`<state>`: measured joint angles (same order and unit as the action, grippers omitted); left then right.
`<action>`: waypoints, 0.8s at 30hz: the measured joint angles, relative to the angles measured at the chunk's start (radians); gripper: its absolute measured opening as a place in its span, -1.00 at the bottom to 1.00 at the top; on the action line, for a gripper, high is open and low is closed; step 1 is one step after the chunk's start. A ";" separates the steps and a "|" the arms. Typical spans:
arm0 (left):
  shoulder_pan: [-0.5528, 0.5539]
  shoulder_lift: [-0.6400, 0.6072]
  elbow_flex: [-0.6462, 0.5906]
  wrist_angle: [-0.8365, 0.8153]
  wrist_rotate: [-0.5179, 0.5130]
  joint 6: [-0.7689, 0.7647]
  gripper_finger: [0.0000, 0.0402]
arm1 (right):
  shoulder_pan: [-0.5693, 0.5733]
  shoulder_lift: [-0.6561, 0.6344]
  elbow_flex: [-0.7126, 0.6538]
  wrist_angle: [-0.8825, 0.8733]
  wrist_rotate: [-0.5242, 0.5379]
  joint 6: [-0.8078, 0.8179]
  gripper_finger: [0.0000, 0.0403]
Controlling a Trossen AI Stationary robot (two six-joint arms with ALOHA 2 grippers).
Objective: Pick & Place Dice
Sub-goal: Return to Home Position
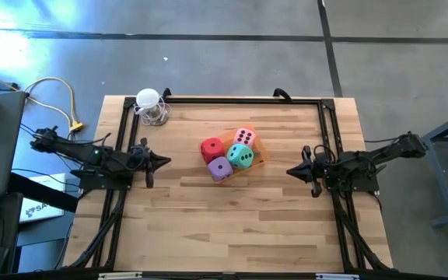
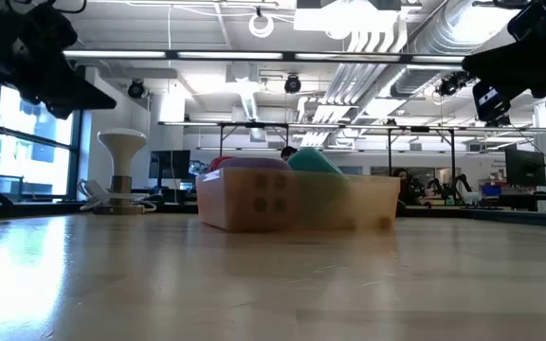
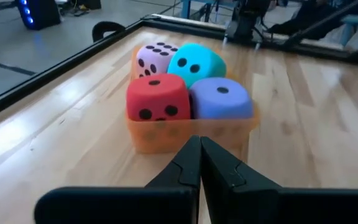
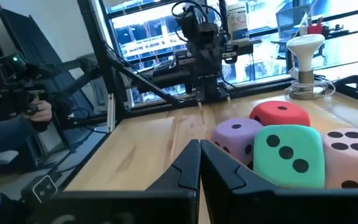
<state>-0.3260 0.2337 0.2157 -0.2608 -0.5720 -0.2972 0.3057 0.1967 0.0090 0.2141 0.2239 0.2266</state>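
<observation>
All 4 dice sit packed together in the orange bin [image 3: 166,134], approx. mid-table, a bit toward the far side. Red die [image 1: 212,149] is on the left, pink die [image 1: 244,137] at the far side, teal die [image 1: 241,156] on the right, and purple die [image 1: 221,169] nearest. All four touch each other and poke up above the bin walls.

Left gripper [image 1: 162,162] hangs over the table's [image 1: 232,225] left part, pointing at the bin but well apart from it. Its fingers [image 3: 185,167] are pressed together w/ nothing between them. Right gripper [image 1: 292,171] mirrors it on the right side, also well apart from the bin. It's fully closed too, fingers [image 4: 219,168] meeting, holding nothing.

A white stand [image 1: 151,105] sits at the far left corner. In the right wrist view a person's hand [image 4: 39,112] shows beyond the table edge.
</observation>
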 joint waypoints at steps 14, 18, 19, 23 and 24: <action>-0.021 -0.225 -0.077 -0.074 0.122 0.111 -1.00 | -0.001 0.007 -0.001 -0.047 0.113 0.038 -0.99; -0.047 -0.230 -0.089 -0.060 0.126 0.105 -1.00 | -0.001 0.007 -0.001 -0.046 0.114 0.038 -0.99; -0.053 -0.229 -0.097 -0.048 0.124 0.101 -1.00 | -0.001 0.007 -0.001 -0.046 0.114 0.038 -0.99; -0.083 -0.230 -0.130 0.070 0.127 0.121 -1.00 | -0.001 0.007 -0.002 -0.050 0.114 0.038 -0.99; -0.091 -0.230 -0.138 0.103 0.135 0.137 -1.00 | -0.001 0.007 -0.002 -0.052 0.113 0.038 -0.99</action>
<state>-0.4174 0.0036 0.0773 -0.1574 -0.4368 -0.1598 0.3046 0.2039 0.0074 0.1626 0.3372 0.2646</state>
